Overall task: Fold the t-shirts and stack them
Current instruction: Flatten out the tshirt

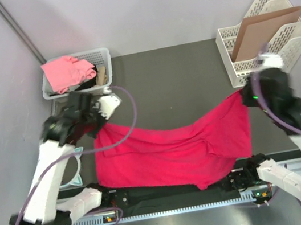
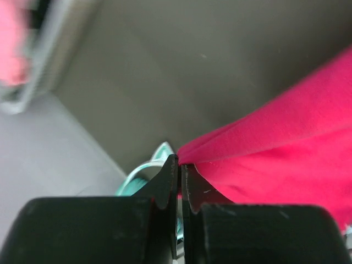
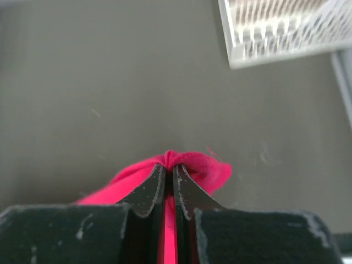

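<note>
The deep crimson-red cloth t-shirt [image 1: 174, 149] hangs stretched between the two arms over the near half of the dark grey worktop [image 1: 174, 79]. Its two upper corners are raised and its middle sags in loose wrinkles. Its lower edge reaches the arm bases at the near edge. The left fingers [image 2: 166, 184] are clenched on a pinch of the shirt's left corner, with red cloth running off to the right from their tips. The right fingers [image 3: 151, 190] are clamped on a small bunch of the right corner, which bulges just past their tips.

The lighter salmon-pink t-shirt [image 1: 65, 72] lies crumpled in a white plastic basket [image 1: 103, 54] at the far left, well apart from the red one. Part of a pair of teal headphones [image 1: 77, 159] shows by the left arm, beside the shirt's left edge. A white slotted rack [image 1: 236, 69] at the far right holds a brown cardboard sheet [image 1: 263, 27].

By my judgement the task is at an early stage. The red shirt is only being spread out, with no fold made. The pink shirt has not been taken out, and nothing is stacked.
</note>
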`<act>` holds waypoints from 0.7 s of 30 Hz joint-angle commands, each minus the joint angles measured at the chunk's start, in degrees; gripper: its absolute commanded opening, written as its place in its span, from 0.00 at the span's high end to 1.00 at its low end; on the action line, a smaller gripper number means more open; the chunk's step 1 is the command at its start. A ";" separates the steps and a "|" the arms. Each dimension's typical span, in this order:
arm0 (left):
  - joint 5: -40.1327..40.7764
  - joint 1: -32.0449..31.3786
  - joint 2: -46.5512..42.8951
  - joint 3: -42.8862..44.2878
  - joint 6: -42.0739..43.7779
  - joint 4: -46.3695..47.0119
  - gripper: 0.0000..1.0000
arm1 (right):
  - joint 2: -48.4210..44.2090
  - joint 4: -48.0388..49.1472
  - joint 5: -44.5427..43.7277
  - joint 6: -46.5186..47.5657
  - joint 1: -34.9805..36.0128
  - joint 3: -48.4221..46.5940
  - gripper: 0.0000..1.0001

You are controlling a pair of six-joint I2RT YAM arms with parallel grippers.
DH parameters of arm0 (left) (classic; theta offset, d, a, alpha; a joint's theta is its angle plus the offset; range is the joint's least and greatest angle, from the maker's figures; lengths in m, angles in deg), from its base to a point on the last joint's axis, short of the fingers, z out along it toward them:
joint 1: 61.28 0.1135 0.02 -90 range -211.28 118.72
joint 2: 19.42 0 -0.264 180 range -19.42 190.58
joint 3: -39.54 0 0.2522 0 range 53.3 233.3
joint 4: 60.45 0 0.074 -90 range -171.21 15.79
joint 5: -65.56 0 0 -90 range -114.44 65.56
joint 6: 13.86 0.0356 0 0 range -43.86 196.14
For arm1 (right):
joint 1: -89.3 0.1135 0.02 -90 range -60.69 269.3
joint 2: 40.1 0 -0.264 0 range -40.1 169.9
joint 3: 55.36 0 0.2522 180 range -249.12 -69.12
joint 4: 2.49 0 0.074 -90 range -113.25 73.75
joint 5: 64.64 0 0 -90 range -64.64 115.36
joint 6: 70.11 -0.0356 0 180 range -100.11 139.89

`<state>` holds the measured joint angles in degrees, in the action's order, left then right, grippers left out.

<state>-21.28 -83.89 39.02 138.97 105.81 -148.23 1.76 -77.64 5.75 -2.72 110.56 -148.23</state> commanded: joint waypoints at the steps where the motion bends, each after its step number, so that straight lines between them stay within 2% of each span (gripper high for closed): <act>1: -2.45 0.11 9.39 -13.49 4.16 14.76 1.00 | 9.36 14.96 -2.44 -0.68 -1.47 14.40 1.00; 3: -1.14 0.11 17.01 -18.16 5.83 23.02 1.00 | 15.05 21.81 -2.53 -0.94 -2.97 19.94 1.00; 5: 1.32 0.37 23.27 -18.26 6.62 27.24 1.00 | 19.02 27.68 -2.70 -1.03 -5.17 22.51 1.00; 6: 2.37 0.72 30.09 -17.39 6.89 28.57 1.00 | 23.22 28.94 -3.84 -0.86 -5.52 22.51 1.00; 9: 5.62 2.56 42.06 -13.34 8.12 32.60 1.00 | 32.18 32.37 -5.87 -0.68 -6.93 19.36 1.00; 12: 8.61 5.02 49.20 -9.84 9.18 36.48 1.00 | 40.80 33.61 -4.39 -0.33 -8.07 14.17 1.00; 13: 9.32 5.64 50.62 -8.34 9.18 37.62 0.97 | 42.75 33.44 -4.03 -0.15 -8.16 12.77 1.00; 14: 10.11 6.26 51.94 -6.93 9.18 37.54 0.85 | 44.51 33.09 -3.85 -0.07 -8.16 10.32 1.00; 15: 10.55 7.57 53.61 -5.00 9.18 37.37 0.69 | 47.40 32.74 -3.33 0.02 -8.16 9.42 1.00; 16: 11.34 8.10 53.97 -4.64 9.26 38.76 0.41 | 48.47 32.56 -3.15 0.11 -8.16 8.20 1.00; 17: 13.08 9.07 53.80 -4.55 9.53 39.56 0.25 | 49.18 32.64 -2.97 0.20 -8.07 8.01 1.00; 19: 13.63 10.04 51.70 -4.98 9.97 40.53 0.04 | 50.06 33.08 -2.79 0.46 -8.16 8.01 0.89; 21: 12.84 10.83 47.16 -5.86 9.97 40.18 0.01 | 50.59 33.26 -2.45 0.72 -8.16 7.83 0.77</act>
<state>-10.46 -74.89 92.33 132.56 115.01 -112.43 52.21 -46.93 3.02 -2.59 102.93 -137.54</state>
